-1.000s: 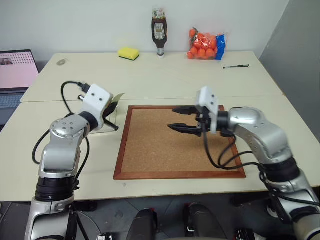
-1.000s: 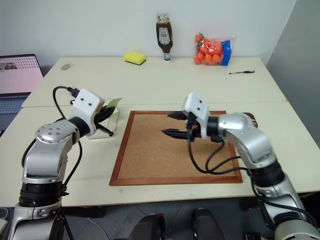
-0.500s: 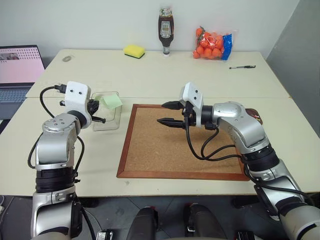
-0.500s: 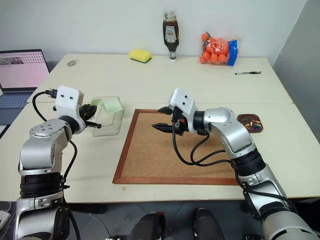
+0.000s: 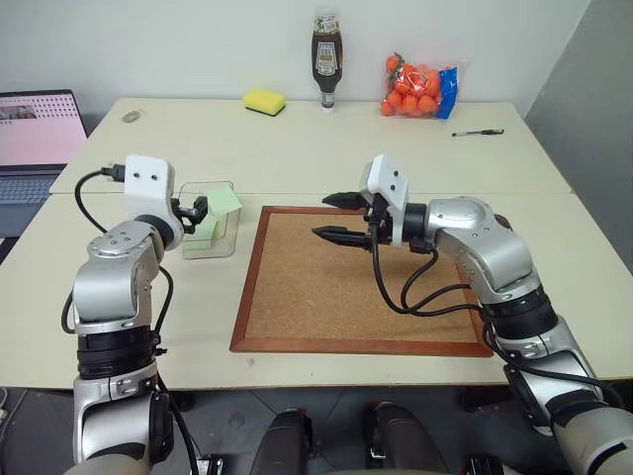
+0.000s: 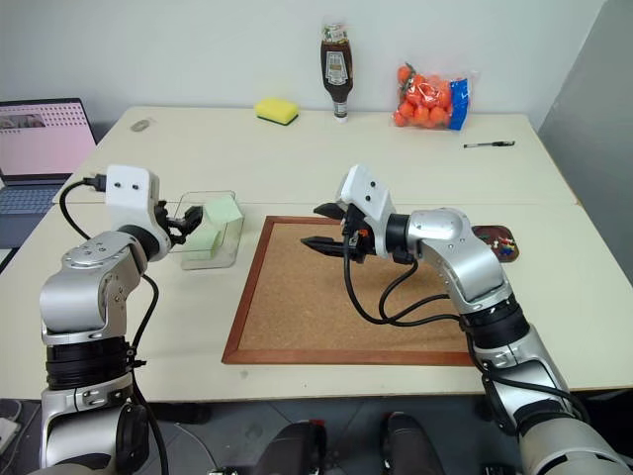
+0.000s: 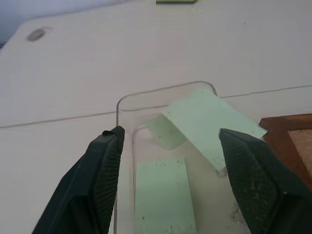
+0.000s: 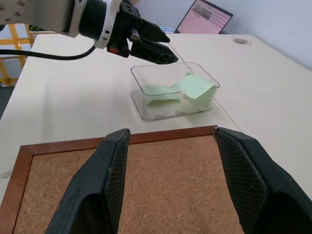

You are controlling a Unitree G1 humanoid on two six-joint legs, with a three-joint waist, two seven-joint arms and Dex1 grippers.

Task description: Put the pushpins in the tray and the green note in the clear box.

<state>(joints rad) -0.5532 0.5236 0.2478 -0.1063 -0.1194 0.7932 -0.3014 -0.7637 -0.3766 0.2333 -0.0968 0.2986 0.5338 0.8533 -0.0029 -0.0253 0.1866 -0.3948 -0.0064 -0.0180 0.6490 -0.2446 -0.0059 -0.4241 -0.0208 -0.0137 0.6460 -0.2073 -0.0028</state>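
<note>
Released green note [image 7: 209, 124] curls in clear box [image 7: 124, 105]

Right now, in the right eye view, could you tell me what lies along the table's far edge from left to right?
Laptop → yellow sponge → sauce bottle → bag of oranges → pen.

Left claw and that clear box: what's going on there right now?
The left claw stands open at the clear box, holding nothing. One green note lies flat in the box; another leans on its rim, not fully in. The right claw hangs open and empty over the corkboard. The tray beside the right arm has pushpins in it.
</note>
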